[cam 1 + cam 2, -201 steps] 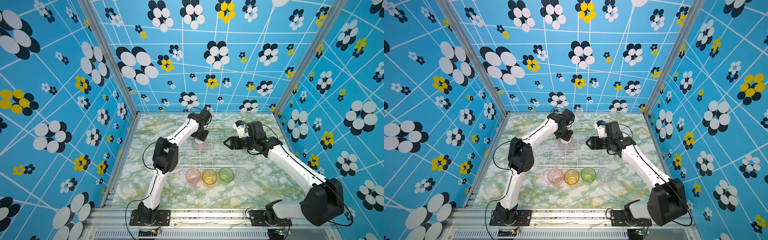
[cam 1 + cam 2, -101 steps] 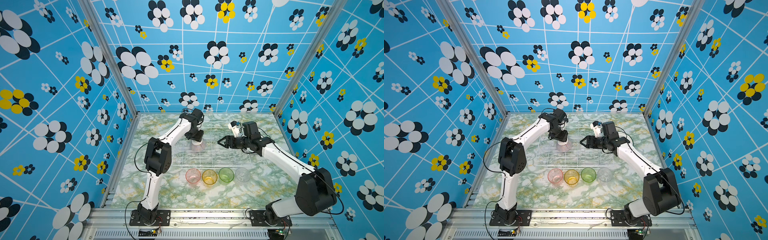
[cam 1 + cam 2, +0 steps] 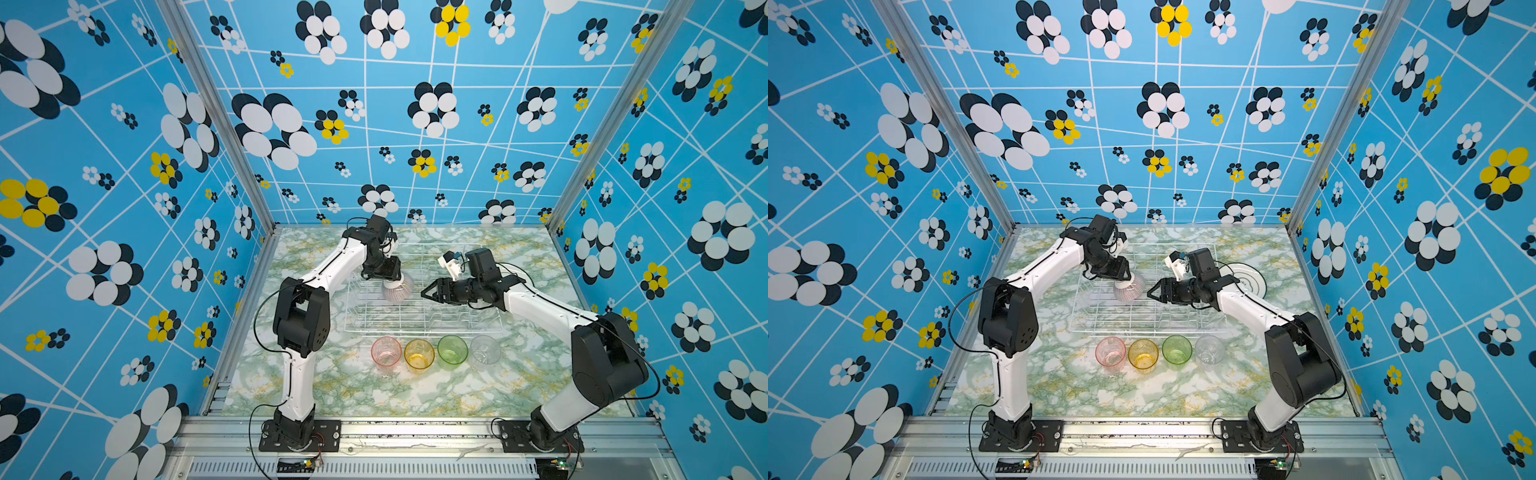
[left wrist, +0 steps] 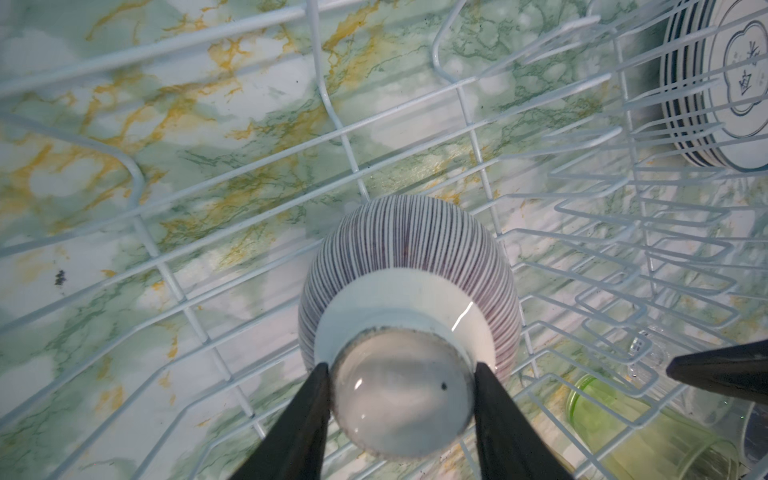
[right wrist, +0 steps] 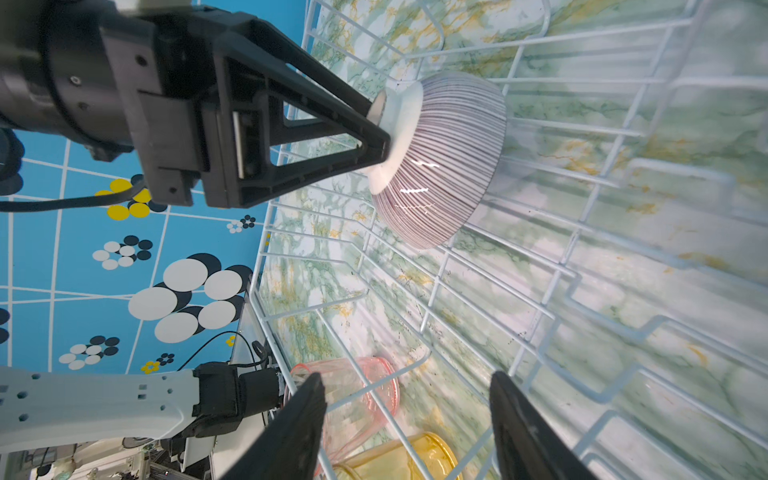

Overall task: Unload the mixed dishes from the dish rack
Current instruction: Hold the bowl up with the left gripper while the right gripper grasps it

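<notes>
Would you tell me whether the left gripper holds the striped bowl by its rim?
No, the left gripper clamps the striped bowl by its narrow foot instead.

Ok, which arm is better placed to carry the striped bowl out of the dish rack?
Left. The left pincer grips the striped bowl by its foot ring, tilted over the dish rack. The right pincer is open and empty beside it.
</notes>
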Robot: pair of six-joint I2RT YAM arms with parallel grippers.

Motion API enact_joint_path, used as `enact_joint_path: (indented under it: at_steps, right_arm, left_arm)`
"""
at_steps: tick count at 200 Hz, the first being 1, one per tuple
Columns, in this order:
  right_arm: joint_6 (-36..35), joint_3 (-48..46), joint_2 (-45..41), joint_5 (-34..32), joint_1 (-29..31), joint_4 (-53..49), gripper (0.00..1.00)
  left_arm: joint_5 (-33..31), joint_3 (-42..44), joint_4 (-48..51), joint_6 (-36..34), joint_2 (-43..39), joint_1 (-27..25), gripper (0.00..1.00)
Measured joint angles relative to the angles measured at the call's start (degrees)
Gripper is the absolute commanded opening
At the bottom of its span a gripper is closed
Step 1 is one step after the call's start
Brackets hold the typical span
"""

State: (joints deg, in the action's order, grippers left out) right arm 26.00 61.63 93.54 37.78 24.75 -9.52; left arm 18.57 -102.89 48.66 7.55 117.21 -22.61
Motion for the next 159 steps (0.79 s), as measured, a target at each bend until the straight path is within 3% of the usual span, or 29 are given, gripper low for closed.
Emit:
enact_joint_path:
  at_steps: [59, 159]
  right_arm:
    - [2.1, 0.1, 1.4, 2.1, 0.5, 2.9, 0.52]
    - [5.0, 0.4, 3.8, 3.5, 1.0, 6.9, 0.51]
  left_arm:
    - [6.6, 4.8, -5.5, 2.1, -1.4, 2.1, 0.27]
    - [15.2, 10.4, -12.3, 4.9, -6.6, 4.3, 0.27]
